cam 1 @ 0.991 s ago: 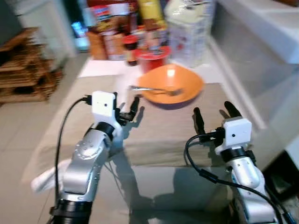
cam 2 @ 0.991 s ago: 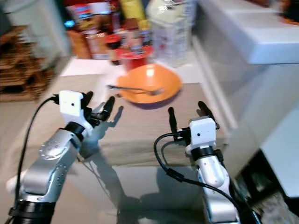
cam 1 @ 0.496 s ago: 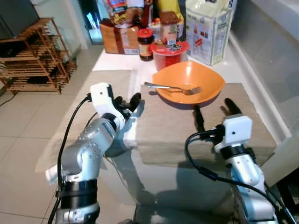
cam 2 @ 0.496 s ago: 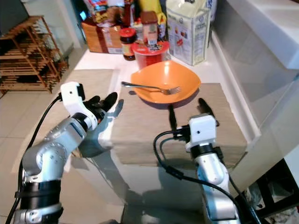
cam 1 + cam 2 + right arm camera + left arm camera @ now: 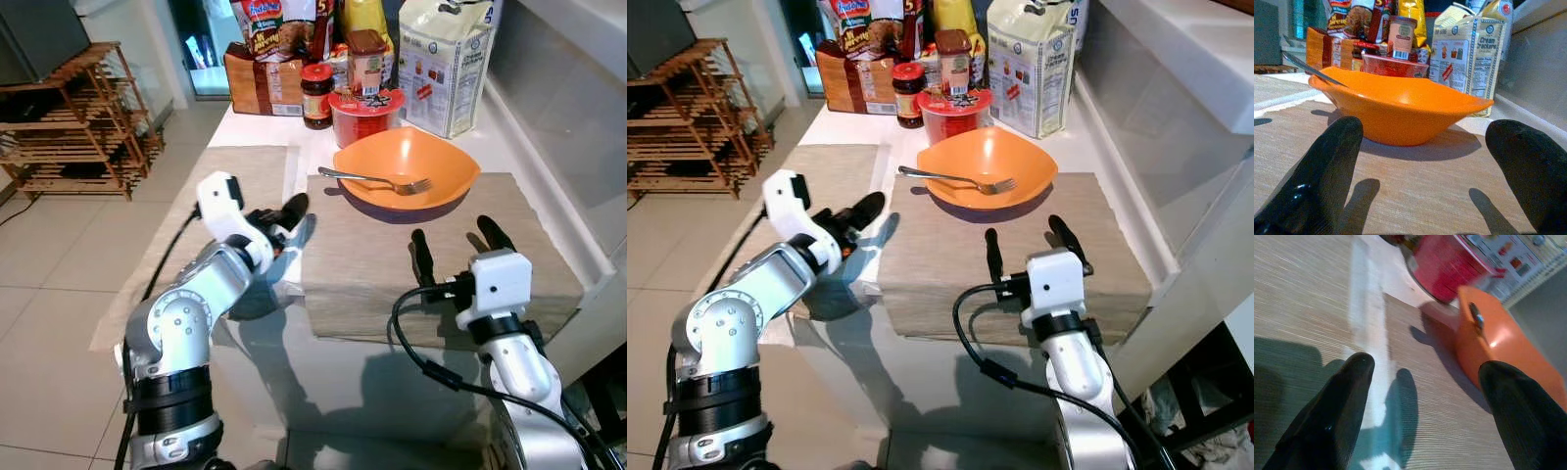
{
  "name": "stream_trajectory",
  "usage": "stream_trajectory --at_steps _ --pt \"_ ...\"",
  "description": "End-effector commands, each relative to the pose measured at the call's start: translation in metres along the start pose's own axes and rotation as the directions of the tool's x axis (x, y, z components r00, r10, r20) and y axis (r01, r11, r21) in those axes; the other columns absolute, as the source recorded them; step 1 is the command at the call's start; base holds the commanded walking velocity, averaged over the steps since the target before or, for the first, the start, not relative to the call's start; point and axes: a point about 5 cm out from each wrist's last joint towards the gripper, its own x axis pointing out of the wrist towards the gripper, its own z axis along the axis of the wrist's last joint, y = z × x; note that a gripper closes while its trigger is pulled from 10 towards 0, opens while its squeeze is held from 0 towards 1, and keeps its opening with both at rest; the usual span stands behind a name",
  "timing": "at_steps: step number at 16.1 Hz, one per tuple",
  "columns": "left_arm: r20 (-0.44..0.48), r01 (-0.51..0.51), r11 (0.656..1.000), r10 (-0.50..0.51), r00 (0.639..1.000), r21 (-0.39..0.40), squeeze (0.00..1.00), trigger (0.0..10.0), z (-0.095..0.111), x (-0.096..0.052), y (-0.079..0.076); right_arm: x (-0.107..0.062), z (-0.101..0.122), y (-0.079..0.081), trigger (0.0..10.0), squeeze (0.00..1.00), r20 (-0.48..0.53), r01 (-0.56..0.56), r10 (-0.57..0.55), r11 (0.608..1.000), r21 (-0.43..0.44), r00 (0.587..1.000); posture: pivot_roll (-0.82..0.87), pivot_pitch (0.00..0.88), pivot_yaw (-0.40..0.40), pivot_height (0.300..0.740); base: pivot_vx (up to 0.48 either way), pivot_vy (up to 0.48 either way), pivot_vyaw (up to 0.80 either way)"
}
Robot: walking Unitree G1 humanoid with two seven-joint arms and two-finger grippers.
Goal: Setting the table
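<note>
An orange bowl point(image 5: 407, 179) sits at the far end of the right woven placemat point(image 5: 441, 274), with a metal fork point(image 5: 377, 181) lying across it. My left gripper point(image 5: 282, 217) is open and hovers over the gap between the two placemats, left of the bowl. In the left wrist view the left gripper point(image 5: 1425, 367) has the bowl point(image 5: 1503, 357) just beyond one finger. My right gripper point(image 5: 453, 235) is open above the right placemat, a short way in front of the bowl. The right wrist view looks between the fingers straight at the bowl point(image 5: 1400, 107).
Behind the bowl stand a red tub point(image 5: 364, 113), a dark jar point(image 5: 316, 96), a paper bag point(image 5: 446, 64) and an instant noodle packet point(image 5: 263, 83). A second placemat point(image 5: 211, 181) lies to the left. A wooden rack point(image 5: 69, 127) stands on the floor at left, and a white counter point(image 5: 578, 108) rises at right.
The whole picture has shifted and sharpened as the camera moved. My left gripper has dropped slightly, nearer the left edge of the right placemat. Both grippers stay open; the bowl and fork lie as before.
</note>
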Motion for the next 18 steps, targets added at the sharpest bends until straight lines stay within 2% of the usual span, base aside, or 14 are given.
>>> stream_trajectory --at_steps 1,4,7,9,11,18 --pt "-0.017 0.015 1.000 -0.015 1.000 -0.013 0.00 10.0 0.003 0.003 -0.004 0.000 0.003 -0.002 10.0 0.00 0.004 0.013 -0.013 1.000 -0.010 1.000 -0.19 0.000 0.098 0.722 0.000 0.000 0.00" --pt "-0.072 0.058 0.998 -0.060 0.996 -0.035 0.00 10.0 -0.002 0.012 -0.013 0.001 0.004 -0.001 10.0 0.00 0.007 0.023 -0.023 1.000 -0.009 1.000 -0.20 0.000 0.110 0.722 0.000 0.000 0.00" --pt "-0.123 0.123 0.991 -0.130 0.984 -0.061 0.00 10.0 -0.005 0.026 -0.032 0.001 0.004 0.000 10.0 0.00 0.010 0.028 -0.028 1.000 -0.006 1.000 -0.21 0.000 0.116 0.722 0.000 0.000 0.00" --pt "-0.136 0.144 0.987 -0.152 0.979 -0.066 0.00 10.0 -0.006 0.029 -0.040 0.001 0.004 0.000 10.0 0.00 0.011 0.030 -0.030 1.000 -0.005 1.000 -0.21 0.000 0.117 0.722 0.000 0.000 0.00" --pt "-0.148 0.185 0.981 -0.193 0.970 -0.066 0.00 10.0 -0.006 0.034 -0.054 0.001 0.003 0.001 10.0 0.00 0.010 0.030 -0.030 1.000 -0.006 1.000 -0.22 0.000 0.121 0.722 0.000 0.000 0.00" --pt "-0.171 0.206 0.977 -0.212 0.962 -0.051 0.00 10.0 -0.006 0.042 -0.062 0.001 0.002 0.003 10.0 0.00 0.010 0.027 -0.027 1.000 0.000 1.000 -0.23 0.000 0.134 0.722 0.000 0.000 0.00"
